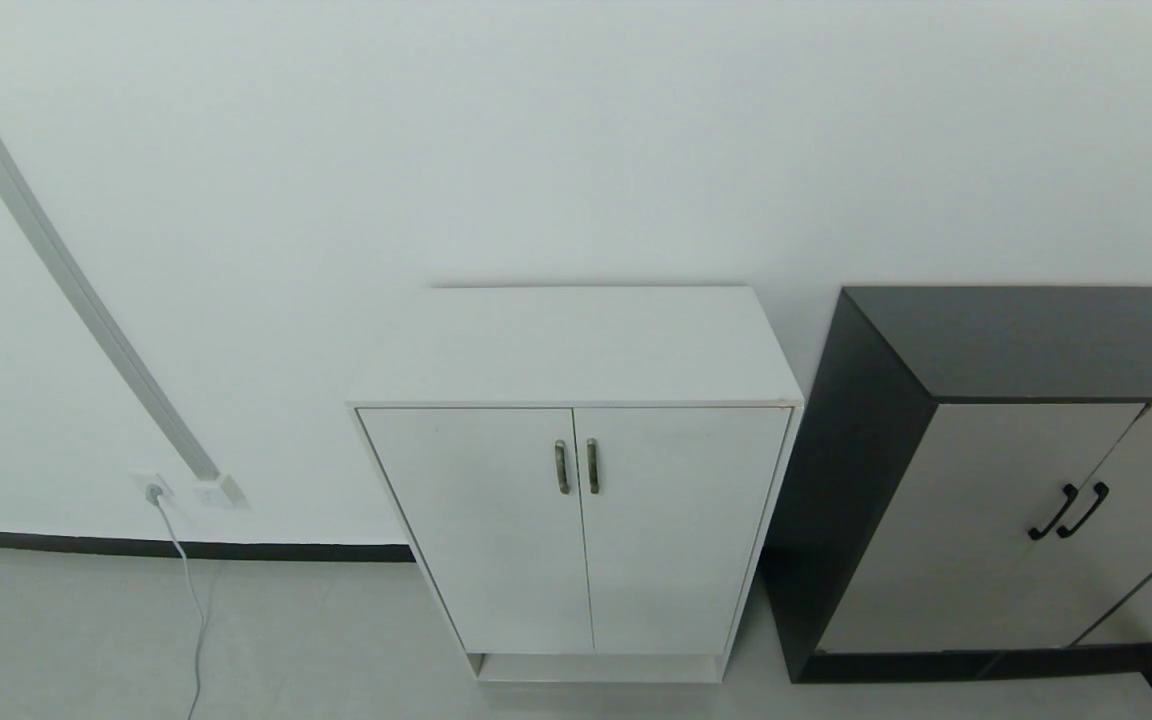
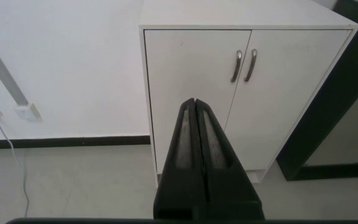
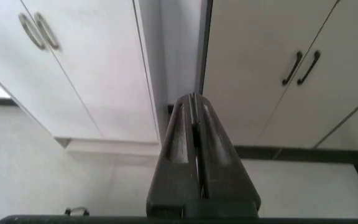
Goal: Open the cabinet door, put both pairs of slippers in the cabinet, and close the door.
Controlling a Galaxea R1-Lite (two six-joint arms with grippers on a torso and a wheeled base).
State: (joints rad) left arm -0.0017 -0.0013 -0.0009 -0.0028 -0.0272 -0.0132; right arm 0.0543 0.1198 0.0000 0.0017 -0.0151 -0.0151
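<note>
A white two-door cabinet point(image 1: 576, 520) stands against the wall with both doors closed and two metal handles point(image 1: 576, 466) side by side at the centre seam. In the left wrist view the same cabinet point(image 2: 247, 93) faces my left gripper point(image 2: 195, 102), which is shut with nothing in it and held well short of the doors. My right gripper point(image 3: 194, 98) is shut and empty too, in front of the gap between the white cabinet point(image 3: 86, 74) and a dark one.
A dark-framed cabinet point(image 1: 996, 480) with grey doors and black handles point(image 1: 1068, 511) stands right beside the white one. A wall socket point(image 1: 152, 491) with a cable running down to the floor is at the left. Grey floor lies in front.
</note>
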